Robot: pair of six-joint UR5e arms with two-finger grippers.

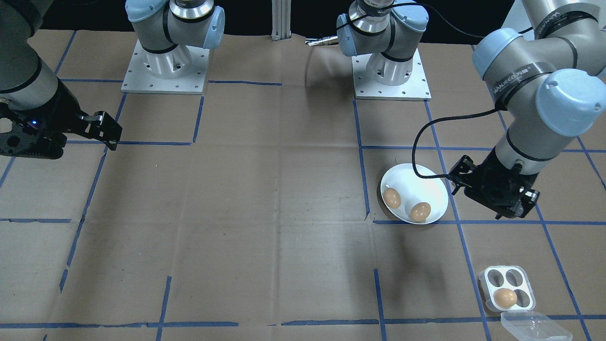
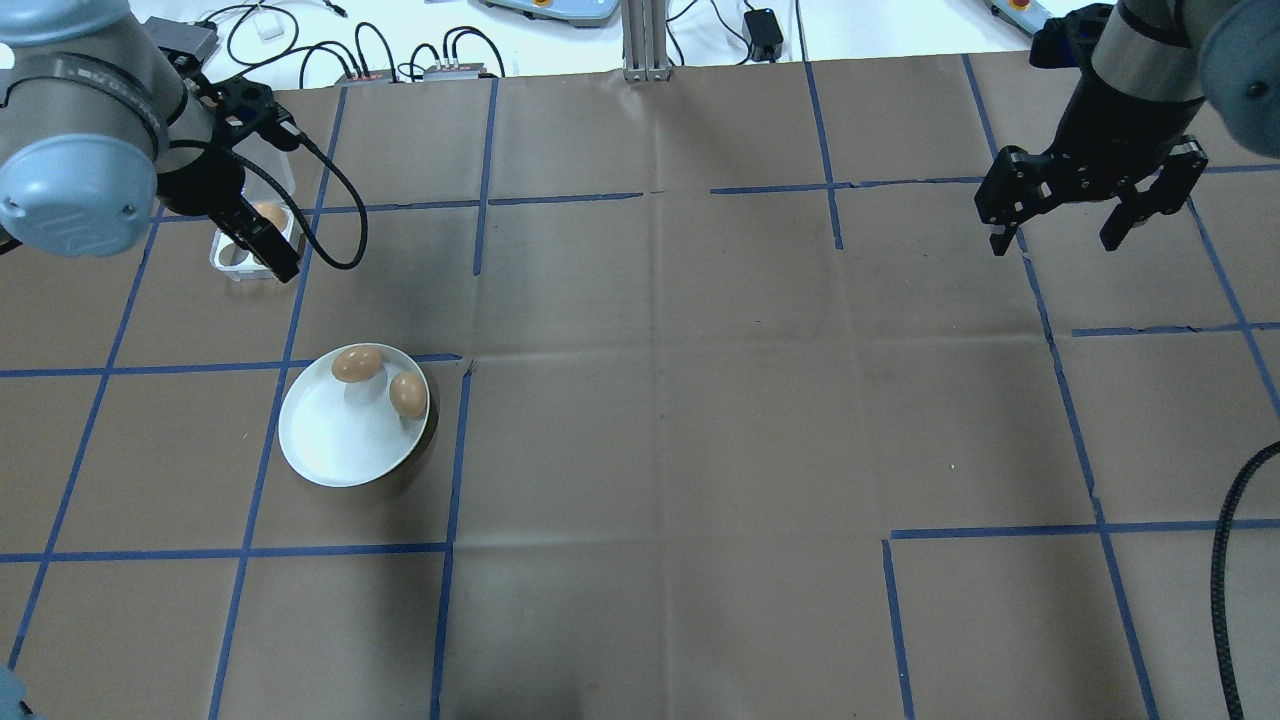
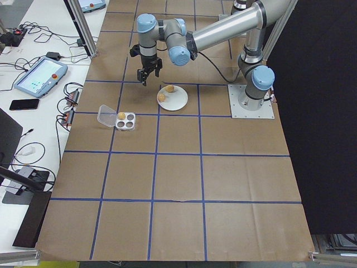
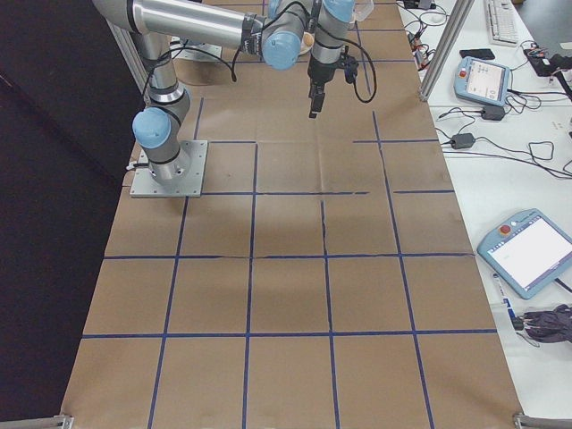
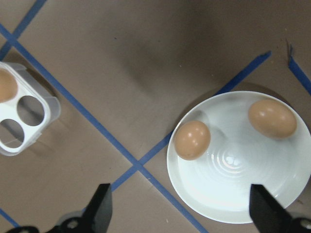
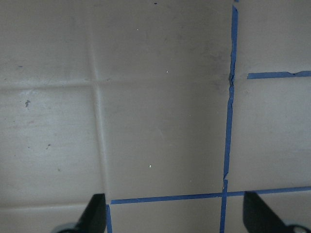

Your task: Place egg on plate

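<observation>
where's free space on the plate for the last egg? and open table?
Plate: two eggs sit along one rim; the middle and opposite rim are bare. Egg box keeps one egg, three cups empty. Table is bare between plate and right gripper. Left gripper is open, empty.

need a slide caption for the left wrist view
Open left gripper above white plate holding two eggs; egg box nearby.

Plate [image 1: 435, 187]: two eggs [image 1: 392, 198] [image 1: 420, 211] along one rim, remaining surface bare; left claw [image 1: 492, 199] just beside; egg box [image 1: 507, 289] nearby.
</observation>
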